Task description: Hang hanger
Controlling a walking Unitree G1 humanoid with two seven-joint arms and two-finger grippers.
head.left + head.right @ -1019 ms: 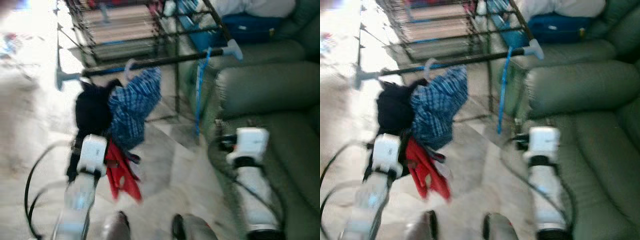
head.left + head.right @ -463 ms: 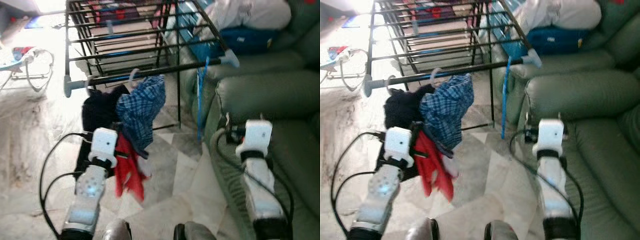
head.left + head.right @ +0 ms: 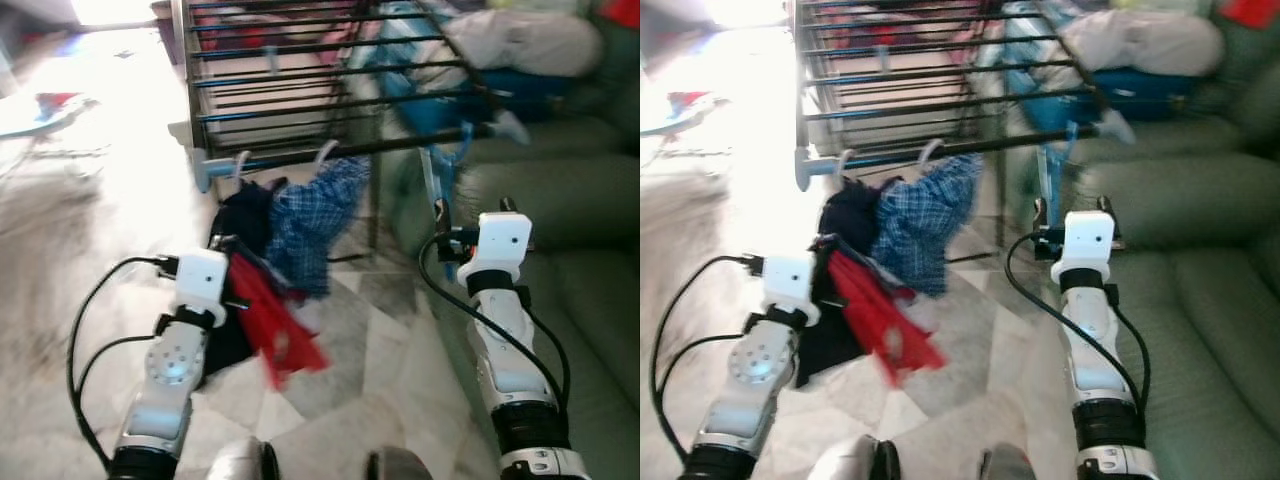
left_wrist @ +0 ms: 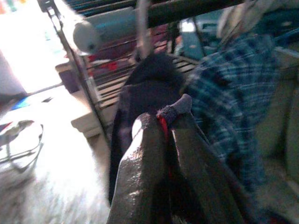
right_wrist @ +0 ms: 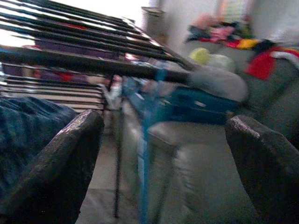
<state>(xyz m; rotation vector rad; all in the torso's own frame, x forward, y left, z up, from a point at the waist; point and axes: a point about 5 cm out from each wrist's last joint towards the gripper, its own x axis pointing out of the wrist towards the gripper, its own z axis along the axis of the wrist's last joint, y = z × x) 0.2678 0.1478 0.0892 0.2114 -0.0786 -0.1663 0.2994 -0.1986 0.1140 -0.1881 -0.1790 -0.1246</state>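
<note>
Hanger with a red garment point(image 3: 272, 322) draped on it sits clamped between the two black fingers point(image 4: 142, 182) of the left gripper point(image 4: 163, 140); the wrist view shows the fingers pressed together around a dark, rounded hanger tip point(image 4: 175, 108) with red cloth between them. The hanger is held low, below the front rail of the black metal drying rack point(image 3: 300, 95) and not touching it, with the red cloth trailing down over the pale tiled floor point(image 3: 90, 210).

Just behind the left gripper, a dark navy garment point(image 3: 243, 215) hangs by a pale hook from the rack's front black rail point(image 3: 400, 148), near the rail's grey-capped left end point(image 3: 203, 175). Touching it on the right, a blue-and-white checked shirt point(image 3: 318, 225) hangs from the same rail on a white hook point(image 3: 325, 152). Further along, toward the rail's right end, a thin blue hanger point(image 3: 437, 180) dangles.

The right gripper point(image 5: 163, 154) is raised beside the blue hanger, its fingers point(image 5: 60, 158) spread wide apart and holding nothing. Behind and to the right of it stands a dark green sofa point(image 3: 590, 210), close against the rack's right edge, with a blue bag point(image 3: 1160, 85) and a heap of white cloth point(image 3: 1140, 42) piled on its arm.
</note>
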